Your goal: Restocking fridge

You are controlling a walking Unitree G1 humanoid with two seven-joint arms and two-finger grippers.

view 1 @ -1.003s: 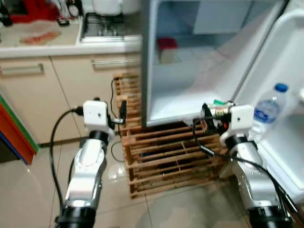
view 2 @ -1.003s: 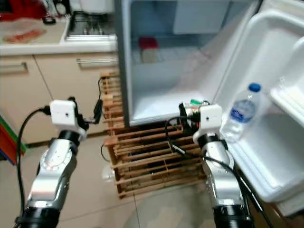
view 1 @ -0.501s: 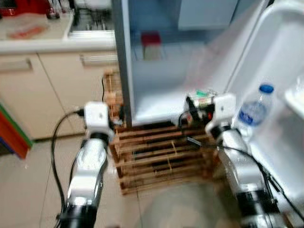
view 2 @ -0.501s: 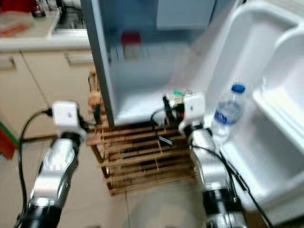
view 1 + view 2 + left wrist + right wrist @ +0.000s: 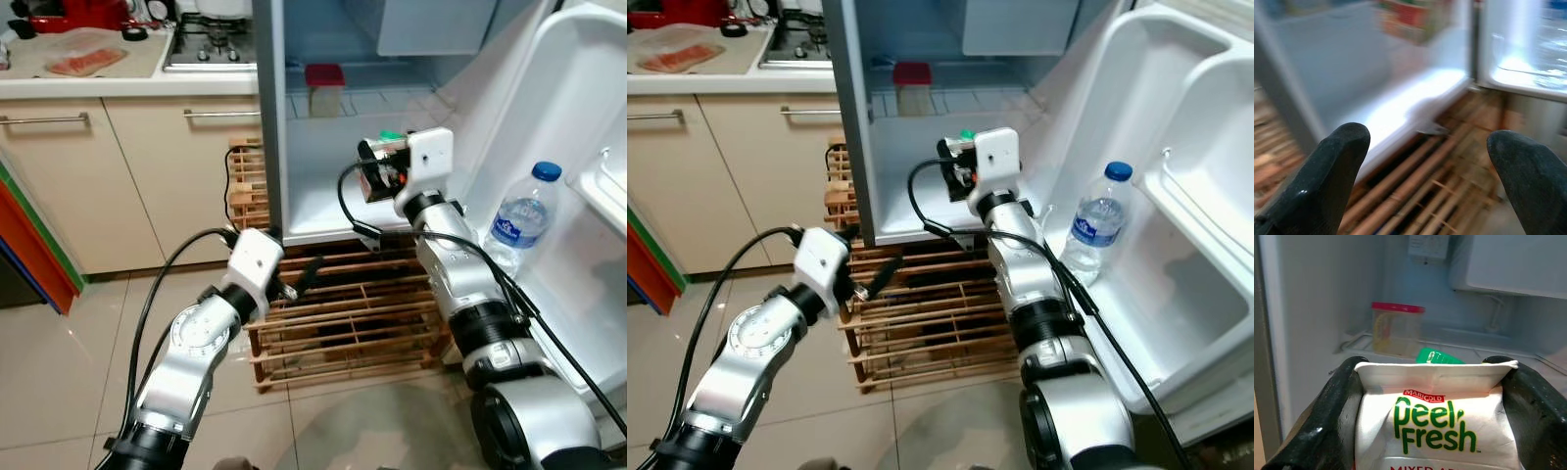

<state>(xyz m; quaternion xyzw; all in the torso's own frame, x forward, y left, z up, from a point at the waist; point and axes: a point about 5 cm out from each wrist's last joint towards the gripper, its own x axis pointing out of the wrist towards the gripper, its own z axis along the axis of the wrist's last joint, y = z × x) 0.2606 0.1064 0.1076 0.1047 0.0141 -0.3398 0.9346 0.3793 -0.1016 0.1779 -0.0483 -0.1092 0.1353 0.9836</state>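
Between the right gripper's (image 5: 1432,431) fingers (image 5: 1334,411) a juice carton (image 5: 1435,426) is sitting clamped, hovering at the open fridge's (image 5: 921,196) mouth. Keeping it upright should be helping; left gripper (image 5: 1425,161) is hanging spread, idle.

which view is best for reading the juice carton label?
Right wrist view: the juice carton sits close up between the right pincer fingers, "Peel Fresh" legible, green cap visible. Both eye views show it small, partly behind the wrist camera, held inside the open fridge. Left wrist view shows a blur.

One carton (image 5: 1435,426), one jar (image 5: 323,89), one bottle (image 5: 520,217).
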